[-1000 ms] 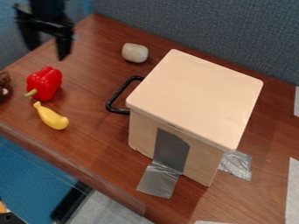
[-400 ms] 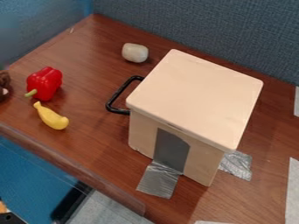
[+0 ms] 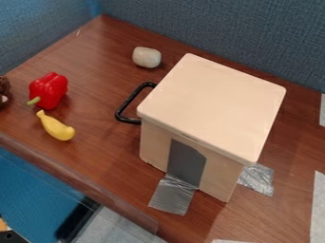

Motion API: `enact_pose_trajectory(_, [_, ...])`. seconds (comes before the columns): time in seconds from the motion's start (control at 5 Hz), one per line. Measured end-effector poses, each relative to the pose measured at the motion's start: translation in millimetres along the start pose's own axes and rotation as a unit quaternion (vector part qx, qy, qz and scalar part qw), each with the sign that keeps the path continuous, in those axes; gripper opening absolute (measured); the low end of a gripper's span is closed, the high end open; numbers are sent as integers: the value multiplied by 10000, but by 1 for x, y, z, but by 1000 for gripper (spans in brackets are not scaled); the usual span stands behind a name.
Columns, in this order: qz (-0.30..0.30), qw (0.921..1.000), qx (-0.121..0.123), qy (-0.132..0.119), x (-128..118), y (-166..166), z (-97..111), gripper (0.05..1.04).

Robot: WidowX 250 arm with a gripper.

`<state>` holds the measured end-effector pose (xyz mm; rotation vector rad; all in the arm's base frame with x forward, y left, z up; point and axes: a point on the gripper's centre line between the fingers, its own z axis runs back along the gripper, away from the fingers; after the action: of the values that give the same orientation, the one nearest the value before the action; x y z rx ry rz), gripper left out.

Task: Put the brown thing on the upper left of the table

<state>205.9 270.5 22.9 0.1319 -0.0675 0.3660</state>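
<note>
Although only a part of the brown thing (image 3: 4,87) is inside the camera view, its place is clear: it lies at the left edge of the view, on the table (image 3: 95,99), with the red pepper (image 3: 48,90) just to its right. For the jaws of the gripper, I cannot tell if they are wide, narrow or holding something. Also I cannot tell from which side they would come to the brown thing — so this most important relation remains open, though with a single arm there is no choice of hand.

Which way the brown thing points, and how its long axis runs, I cannot tell either, because the view's edge cuts it. The next move, in my judgement, is a grasp from above, then a carry toward the far left corner — with care that the pepper is not pushed against the yellow toy (image 3: 56,126).
</note>
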Motion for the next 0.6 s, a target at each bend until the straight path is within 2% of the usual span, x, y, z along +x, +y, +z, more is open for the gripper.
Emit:
enact_pose_trajectory(0.2, [91,9999,22,53,4,4,-10,956])
enact_pose_trajectory(0.4, [102,9998,133,64,9,10,-14,685])
enact_pose_trajectory(0.6, [171,9997,147,69,10,11,-13,391])
